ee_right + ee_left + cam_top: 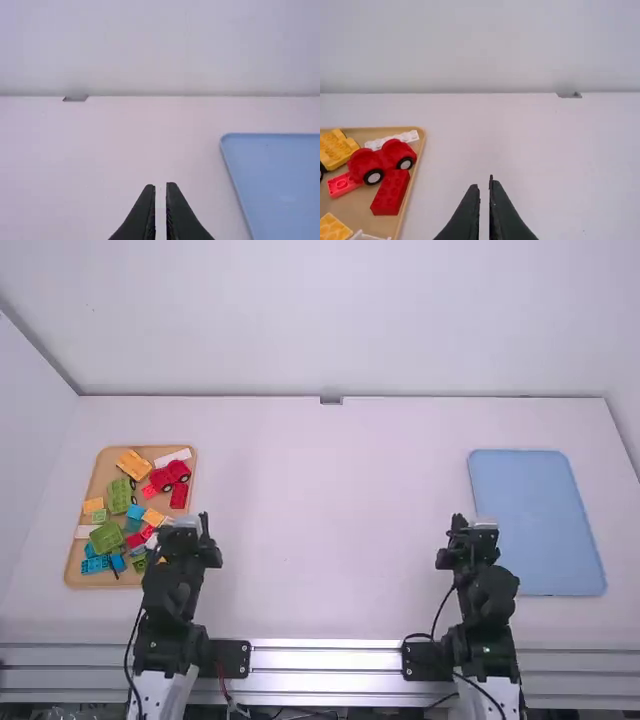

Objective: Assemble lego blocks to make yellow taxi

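The yellow wheeled block [338, 151] lies in the tan tray [351, 205], far and to the left of the left fingers [482, 182], which stand slightly apart. The right fingers [160, 185], also slightly apart, are much farther from it, so the left arm should fetch it.

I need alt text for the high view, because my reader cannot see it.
Loose coloured toy blocks fill a tan tray at the left of a white table. A blue tray lies at the right, and two robot arms stand at the near edge.
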{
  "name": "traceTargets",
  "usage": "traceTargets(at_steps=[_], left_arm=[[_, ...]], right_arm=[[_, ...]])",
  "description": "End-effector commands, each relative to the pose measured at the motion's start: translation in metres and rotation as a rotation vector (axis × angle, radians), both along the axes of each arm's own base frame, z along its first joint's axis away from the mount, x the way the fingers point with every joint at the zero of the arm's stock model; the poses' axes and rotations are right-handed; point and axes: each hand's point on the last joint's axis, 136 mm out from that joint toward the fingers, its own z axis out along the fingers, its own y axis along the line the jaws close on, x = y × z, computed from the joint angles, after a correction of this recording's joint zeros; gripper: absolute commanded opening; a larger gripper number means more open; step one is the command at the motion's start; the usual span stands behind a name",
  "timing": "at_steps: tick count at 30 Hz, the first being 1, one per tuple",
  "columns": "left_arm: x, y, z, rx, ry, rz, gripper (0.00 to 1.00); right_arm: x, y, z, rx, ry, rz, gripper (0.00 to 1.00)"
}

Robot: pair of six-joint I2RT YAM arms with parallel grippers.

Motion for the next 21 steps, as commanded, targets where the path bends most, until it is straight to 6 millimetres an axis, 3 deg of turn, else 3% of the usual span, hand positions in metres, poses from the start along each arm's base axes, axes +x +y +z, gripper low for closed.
traceTargets(at_steps=[1, 14, 18, 21], left_arm=[[0.000, 0.005, 0.024, 0.001, -0.035, 0.028, 0.09], [0.019, 0.024, 0.058, 0.014, 0.008, 0.147, 0.29], [0.028, 0.032, 0.069, 0.004, 0.016, 0.195, 0.35], [0.040, 0.042, 0.077, -0.025, 0.045, 0.248, 0.44]], right_arm=[[0.001, 0.005, 0.030, -0.019, -0.039, 0.031, 0.10], [0.021, 0.036, 0.084, -0.093, 0.014, 0.210, 0.29], [0.033, 0.056, 0.100, -0.114, 0.027, 0.307, 0.36], [0.053, 0.080, 0.112, -0.142, 0.052, 0.412, 0.44]])
